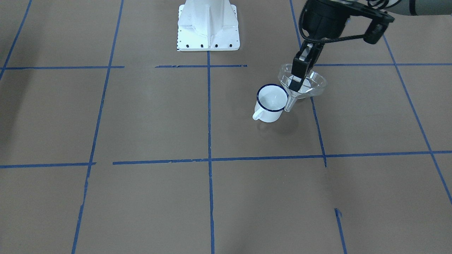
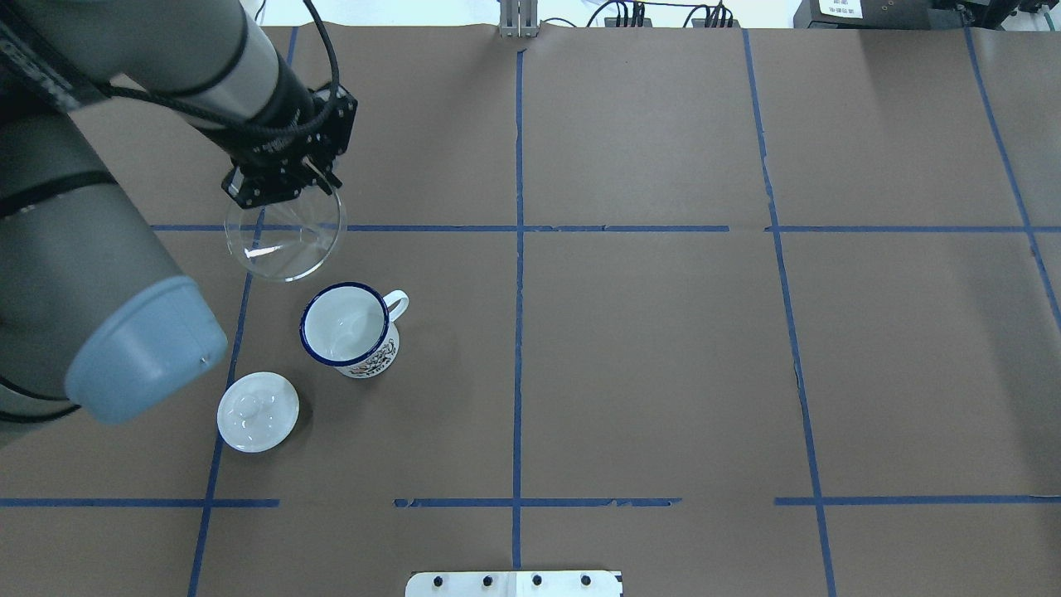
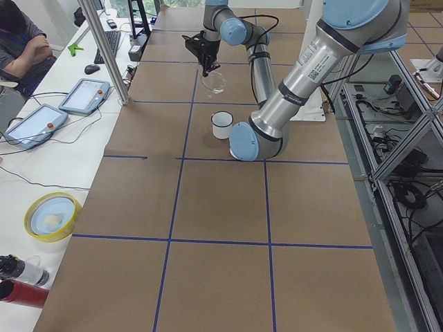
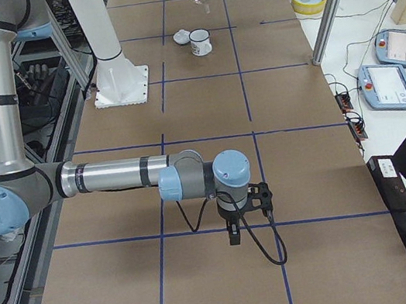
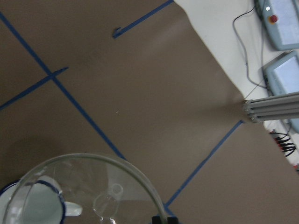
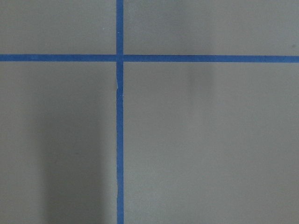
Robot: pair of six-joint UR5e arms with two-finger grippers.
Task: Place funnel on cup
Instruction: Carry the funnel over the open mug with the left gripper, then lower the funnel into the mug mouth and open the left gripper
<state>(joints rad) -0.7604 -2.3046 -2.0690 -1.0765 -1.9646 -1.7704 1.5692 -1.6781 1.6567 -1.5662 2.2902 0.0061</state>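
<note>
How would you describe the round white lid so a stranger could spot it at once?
Find the robot's grey left arm over the brown paper table. Beside its pale blue elbow cap lies the round white domed lid. Unlike the white enamel mug with a dark blue rim, it is low, knobbed, handleless.

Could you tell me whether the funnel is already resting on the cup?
No, the left gripper holds the funnel beside the cup, apart from its rim.

No legible txt. Cup print & left arm sticker too small/blurry.
</note>
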